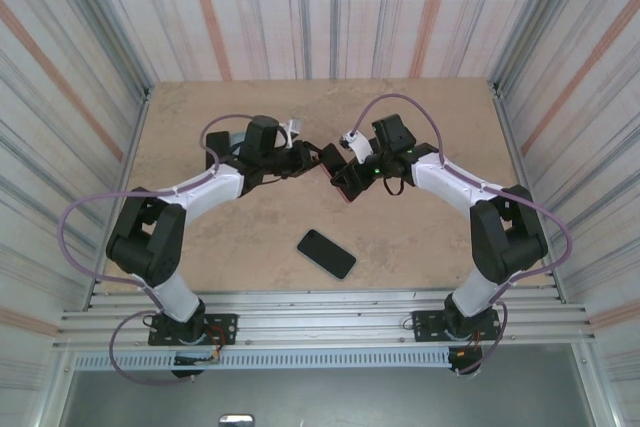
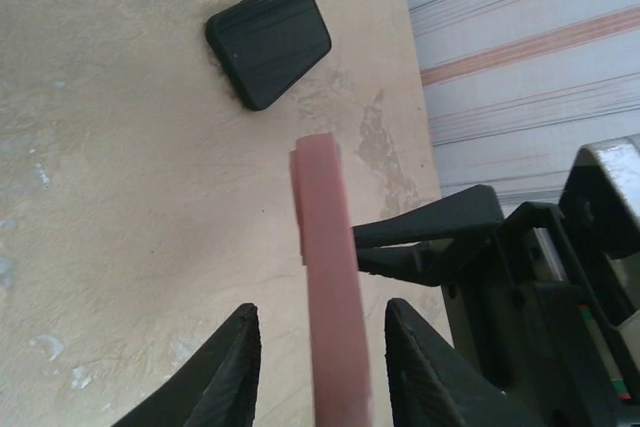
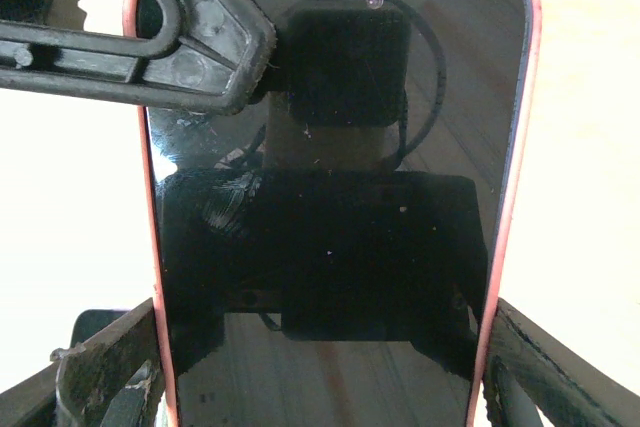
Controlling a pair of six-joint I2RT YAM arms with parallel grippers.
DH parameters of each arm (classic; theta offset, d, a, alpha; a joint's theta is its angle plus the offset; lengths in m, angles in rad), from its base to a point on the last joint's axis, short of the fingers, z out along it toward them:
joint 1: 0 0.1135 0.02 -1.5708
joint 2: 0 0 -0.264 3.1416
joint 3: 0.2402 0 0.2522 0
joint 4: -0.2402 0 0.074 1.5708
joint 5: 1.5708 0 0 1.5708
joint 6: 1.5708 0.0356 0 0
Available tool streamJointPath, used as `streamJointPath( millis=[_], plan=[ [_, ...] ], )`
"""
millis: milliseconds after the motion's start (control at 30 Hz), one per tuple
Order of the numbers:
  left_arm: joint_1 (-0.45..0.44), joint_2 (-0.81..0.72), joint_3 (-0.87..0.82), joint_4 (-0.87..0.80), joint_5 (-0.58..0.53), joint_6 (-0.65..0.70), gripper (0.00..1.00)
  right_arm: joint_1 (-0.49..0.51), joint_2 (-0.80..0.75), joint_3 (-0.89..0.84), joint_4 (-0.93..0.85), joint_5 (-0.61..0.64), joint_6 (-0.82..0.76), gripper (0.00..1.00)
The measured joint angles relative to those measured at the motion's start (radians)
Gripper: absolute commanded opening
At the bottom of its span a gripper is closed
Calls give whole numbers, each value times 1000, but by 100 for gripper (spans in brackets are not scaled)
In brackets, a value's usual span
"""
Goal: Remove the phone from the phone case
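The right hand clamps the pink phone case by its long edges, phone inside, lower end cut off. The left hand straddles the case's top corner, parted, gap on one side.

Bright, even light; blown-out right wrist background, reflections on glossy screen.

Overhead, 2 close wrists share phone case
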Motion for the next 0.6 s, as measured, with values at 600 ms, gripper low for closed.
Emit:
streamJointPath(
  millis=[600],
  plan=[
    [0, 2, 23, 8, 6, -29, 5, 0, -32, -12, 15, 15, 22, 78]
  ],
)
